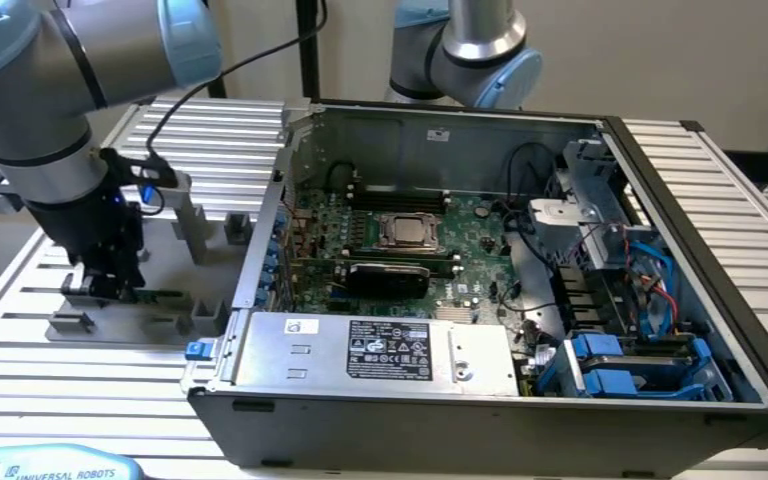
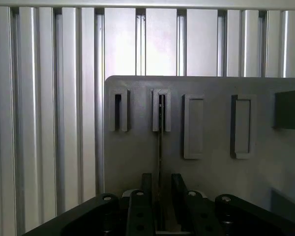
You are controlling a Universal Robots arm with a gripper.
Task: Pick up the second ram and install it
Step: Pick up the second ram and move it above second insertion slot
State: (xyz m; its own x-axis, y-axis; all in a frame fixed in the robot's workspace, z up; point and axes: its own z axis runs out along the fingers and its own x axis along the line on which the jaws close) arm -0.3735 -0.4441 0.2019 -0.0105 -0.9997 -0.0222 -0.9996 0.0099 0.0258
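The second ram [image 2: 160, 147] stands on edge in the grey tray [image 2: 211, 182], its far end held in a slotted block [image 2: 161, 110]. I see it edge-on as a thin line. My gripper [image 2: 161, 179] is open and straddles the stick's near end, with one black finger [image 2: 146, 196] on each side and a gap to the board. In the exterior view the gripper [image 1: 101, 290] sits low over the tray [image 1: 117, 325] at the exterior view's left of the computer case, with the green ram [image 1: 160, 296] poking out beside it.
The open computer case [image 1: 491, 390] holds the motherboard [image 1: 357, 225] with a CPU socket [image 1: 408, 232] and long black slots [image 1: 391, 190] behind it. A power supply [image 1: 371, 350] lies along the near wall. Grey tray blocks [image 1: 191, 230] stand near the gripper. Ribbed aluminium table [image 1: 37, 380] surrounds everything.
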